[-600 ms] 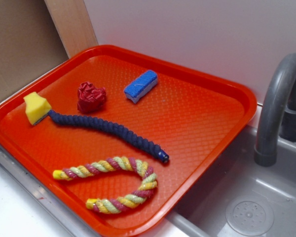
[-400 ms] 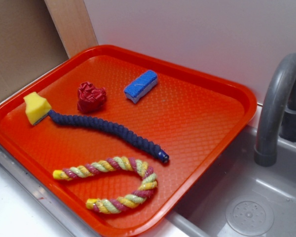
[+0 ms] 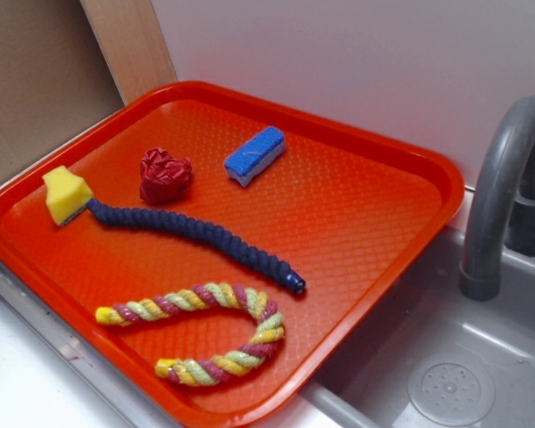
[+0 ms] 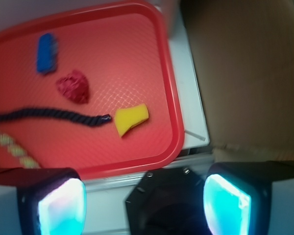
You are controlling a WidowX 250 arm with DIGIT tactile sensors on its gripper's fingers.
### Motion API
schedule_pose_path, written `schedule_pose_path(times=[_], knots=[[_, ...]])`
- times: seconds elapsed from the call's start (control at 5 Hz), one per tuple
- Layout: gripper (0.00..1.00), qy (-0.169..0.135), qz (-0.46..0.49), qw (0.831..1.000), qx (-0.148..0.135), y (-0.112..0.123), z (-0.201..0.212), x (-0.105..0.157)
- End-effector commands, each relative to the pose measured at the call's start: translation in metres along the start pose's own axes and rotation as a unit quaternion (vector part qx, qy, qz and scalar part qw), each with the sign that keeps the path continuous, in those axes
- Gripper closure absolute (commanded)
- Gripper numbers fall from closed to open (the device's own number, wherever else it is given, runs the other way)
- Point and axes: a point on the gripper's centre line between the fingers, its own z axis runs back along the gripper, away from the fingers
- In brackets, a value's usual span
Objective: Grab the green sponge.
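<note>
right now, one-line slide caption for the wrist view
Open gripper hovers off the red tray, yellow sponge ahead beside the dark rope's end.
</note>
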Motion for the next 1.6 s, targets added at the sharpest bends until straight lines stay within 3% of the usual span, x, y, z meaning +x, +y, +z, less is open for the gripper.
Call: schedule_pose_path(times=[0.0, 0.2, 0.4, 0.8, 1.4], knots=[[0.0, 0.001, 0.252, 0.967, -0.031, 0.006, -0.028, 0.021], [0.0, -0.03, 0.368, 0.929, -0.027, 0.011, -0.049, 0.029], [0.0, -0.035, 0.403, 0.914, -0.017, 0.002, -0.079, 0.032], [0.0, -0.048, 0.417, 0.908, 0.015, -0.011, -0.126, 0.042], [0.0, -0.024, 0.417, 0.903, 0.105, -0.009, -0.19, 0.035]])
